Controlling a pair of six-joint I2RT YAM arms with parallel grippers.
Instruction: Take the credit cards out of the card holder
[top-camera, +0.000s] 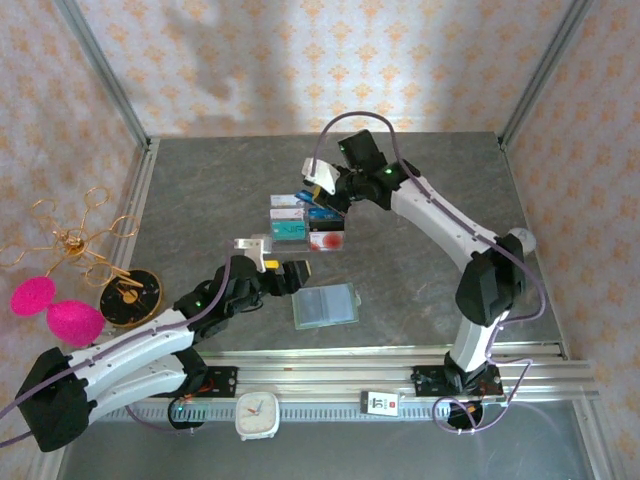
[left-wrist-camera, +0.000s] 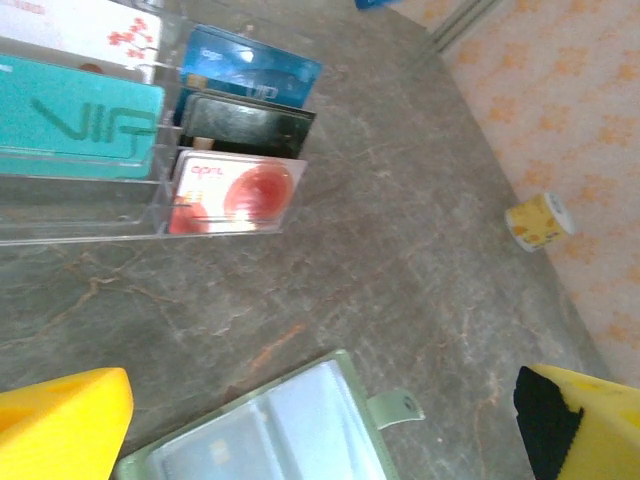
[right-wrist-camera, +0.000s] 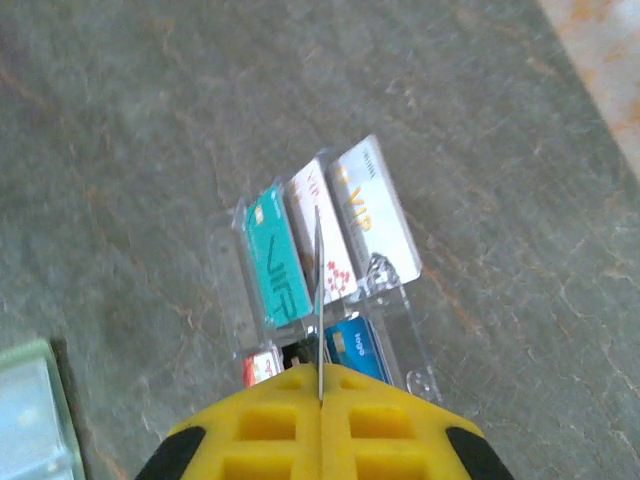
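Observation:
The card holder (top-camera: 326, 305), a sage-green wallet, lies open on the grey table, its clear pockets looking pale blue. In the left wrist view the card holder (left-wrist-camera: 270, 430) sits just below my left gripper (left-wrist-camera: 320, 425), whose yellow fingers (left-wrist-camera: 60, 425) stand wide apart with nothing between them. From above, my left gripper (top-camera: 285, 268) hovers at the wallet's left edge. My right gripper (right-wrist-camera: 320, 375) is shut on a credit card (right-wrist-camera: 318, 290), seen edge-on as a thin line. It hangs over a clear card rack (right-wrist-camera: 415, 345). From above, the right gripper (top-camera: 325, 186) holds a blue card (top-camera: 313, 170).
The clear rack (top-camera: 305, 225) holds teal, white, blue, dark and red-and-white cards. A black round dish (top-camera: 130, 297), a gold wire stand (top-camera: 75, 238) and pink shapes (top-camera: 55, 310) sit at the left. A white clock (top-camera: 257, 413) stands on the front rail. A small patterned roll (left-wrist-camera: 538, 220) lies by the wall.

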